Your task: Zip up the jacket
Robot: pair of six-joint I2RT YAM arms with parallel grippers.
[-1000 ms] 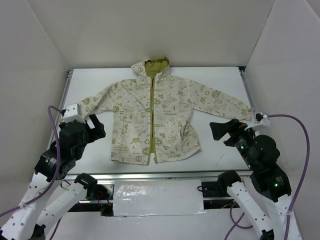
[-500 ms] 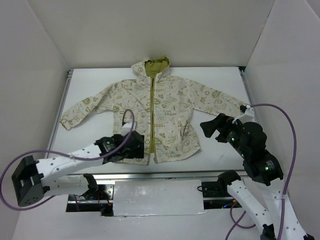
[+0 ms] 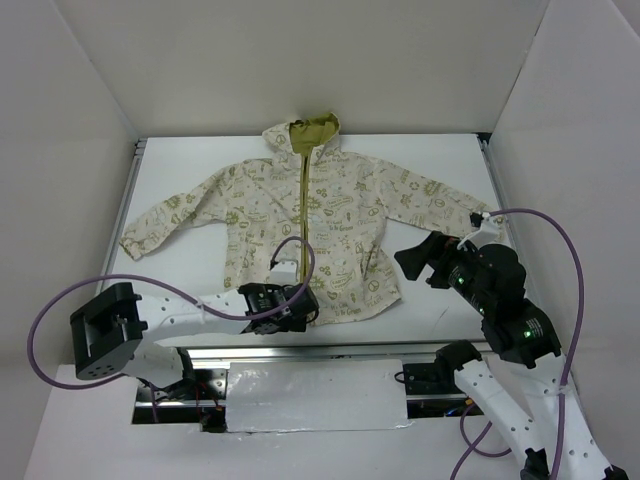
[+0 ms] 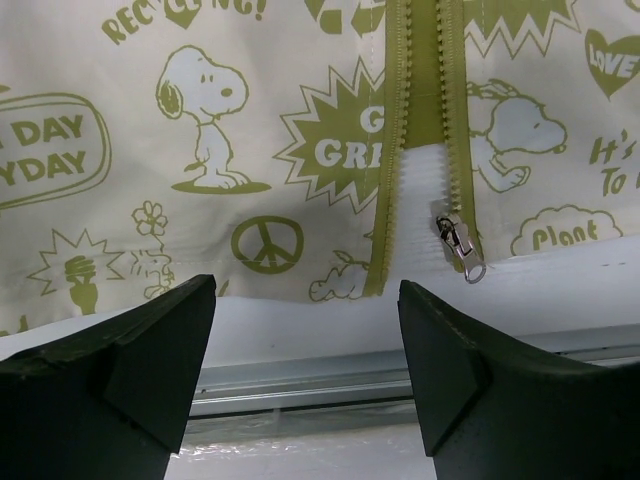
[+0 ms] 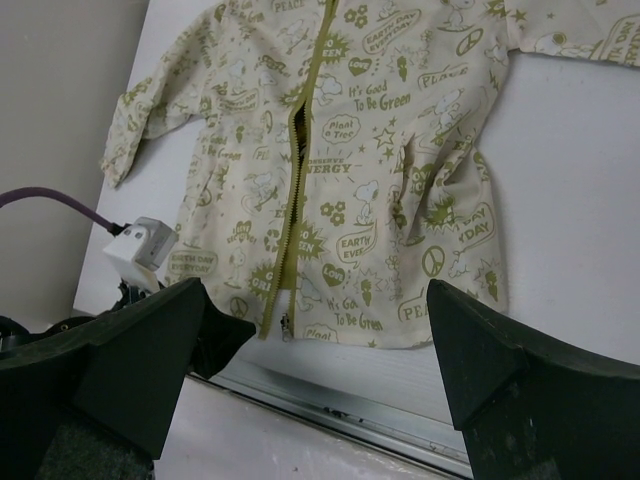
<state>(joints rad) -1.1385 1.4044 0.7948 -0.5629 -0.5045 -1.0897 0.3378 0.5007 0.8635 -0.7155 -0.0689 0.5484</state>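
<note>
Okay, jacket [image 3: 310, 240] lies flat on the table [image 3: 440, 160], front up, hood at the far side, hem along the near edge. Both sleeves are spread out sideways. The zipper [image 3: 303, 220] is the long axis here: it runs straight away from the arm bases, from hem to hood.

My left hand [image 4: 305, 295] is wide open and holds nothing. It sits low at the hem, right by the bottom of the zipper. In the left wrist view the zipper pull [image 4: 462, 245] is at the very bottom of the track, on the right-hand row of teeth. There the two rows spread apart and white table shows between them. I read that as unzipped, nothing started yet. The pull is ahead of my left fingers and off to the right, roughly in line with the right finger [image 4: 440, 370] and not centred in the gap.

My right hand [image 5: 315, 300] is also spread wide and empty. It hangs above the table off the jacket's right hem corner, well apart from the zipper.

So left is clearly nearer. My guess is that the left hand needs to shift right to centre on the pull. The pull then has to travel up the track toward the hood, with the hem pinned so the fabric doesn't drag.
</note>
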